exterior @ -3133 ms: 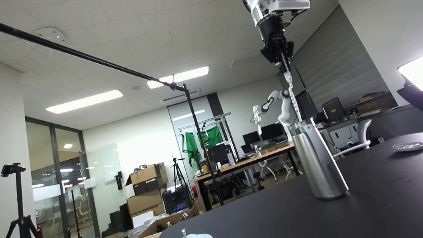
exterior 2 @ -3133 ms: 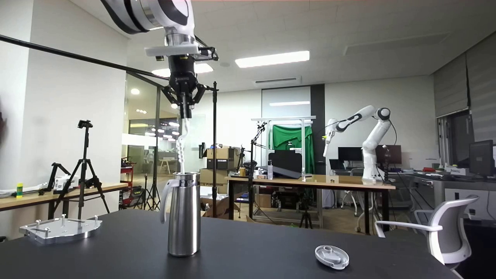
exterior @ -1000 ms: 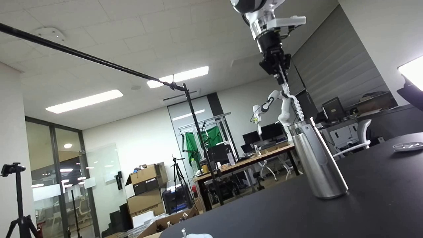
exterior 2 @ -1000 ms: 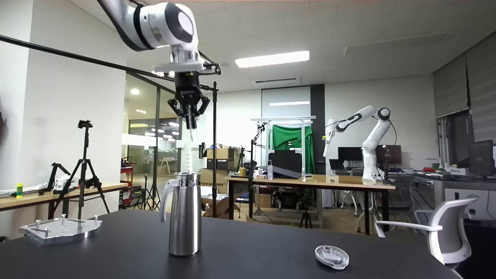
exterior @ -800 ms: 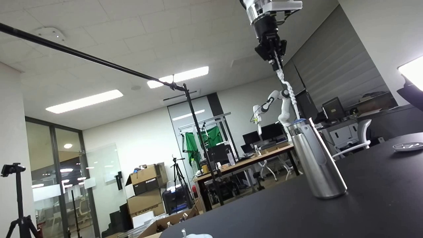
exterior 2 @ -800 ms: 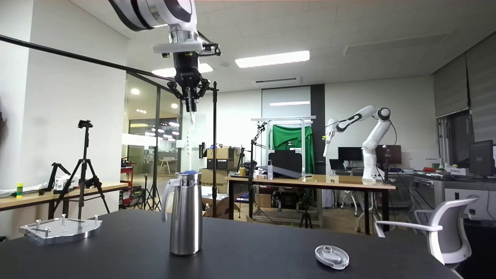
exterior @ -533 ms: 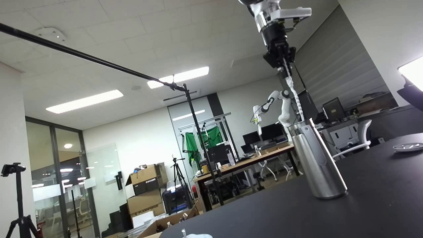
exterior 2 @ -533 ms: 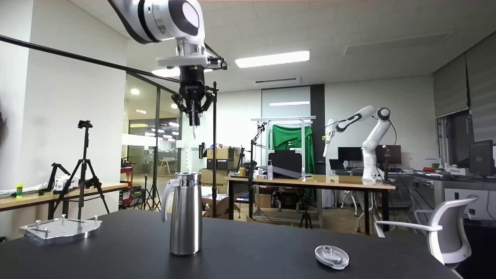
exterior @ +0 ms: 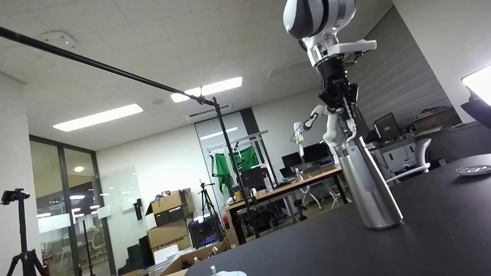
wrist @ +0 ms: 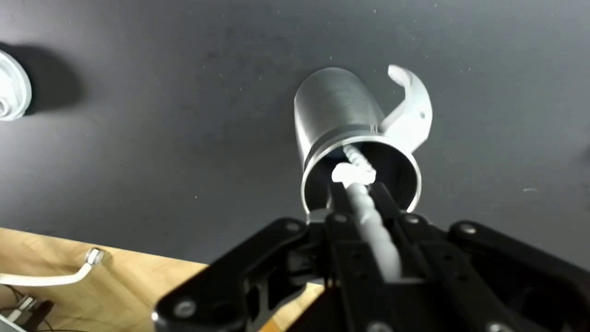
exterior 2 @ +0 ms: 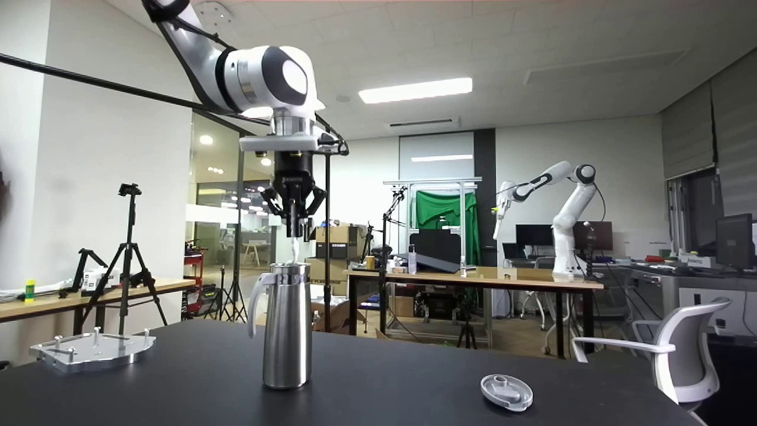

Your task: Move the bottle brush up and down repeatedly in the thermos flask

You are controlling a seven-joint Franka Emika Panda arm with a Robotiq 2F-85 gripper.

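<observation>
Wrist view: looking down past the jaws into the mouth of the thermos flask (wrist: 339, 103). Gripping the bottle brush (wrist: 370, 221) by its pale, twisted stem, pinched between the jaws; reaching with it down inside the flask, lower end out of sight. In both exterior views, poised just above the rim with only a short stretch of stem showing; likely near the low end of a stroke.

Main worry: knocking the rim with the jaws if driven any lower, for want of clearance.

Next: toppling or shoving the flask. Standing upright and unclamped, as far as visible, on the worktop (exterior 2: 402, 378). Could be levered over by a sideways push, given the kink in the stem and its slant towards the far side of the mouth. Cannot tell whether touching the inner wall.

On the upstroke: might snag inside through friction and drag the flask along, or pull clean out by going too high, then miss the mouth coming back.

Also possible: twisting or creeping of the stem in the jaws, from so slim and uneven a grip. Mind the side handle (wrist: 412, 113), jutting from the neck; easily hooked by drift on a low stroke.
</observation>
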